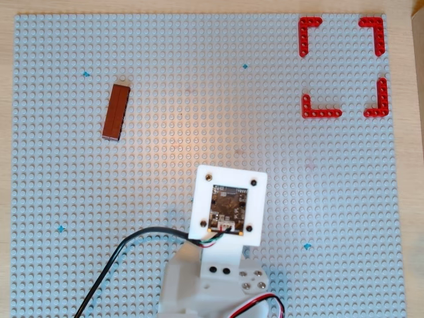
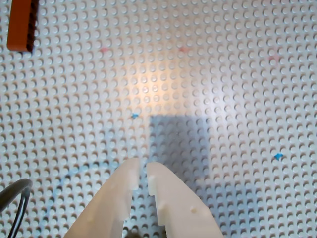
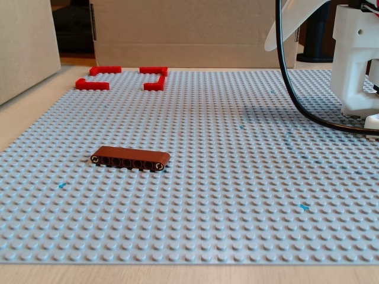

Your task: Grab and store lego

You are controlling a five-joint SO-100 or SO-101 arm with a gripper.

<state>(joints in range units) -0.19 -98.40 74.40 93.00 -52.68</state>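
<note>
The lego, a long reddish-brown brick (image 1: 116, 111), lies flat on the grey baseplate (image 1: 199, 99) at the left in the overhead view. It also shows in the fixed view (image 3: 130, 158) and at the top left corner of the wrist view (image 2: 21, 25). My gripper (image 2: 142, 171) hangs above bare baseplate, well apart from the brick. Its white fingers (image 2: 166, 198) stand almost together with only a thin slit between them, and they hold nothing. In the overhead view the arm's white wrist plate (image 1: 228, 202) hides the gripper.
Several red L-shaped corner pieces (image 1: 341, 66) mark out a square at the baseplate's top right in the overhead view, also seen in the fixed view (image 3: 121, 77). A black cable (image 1: 126, 255) trails from the arm. Cardboard walls (image 3: 177, 29) stand behind the plate.
</note>
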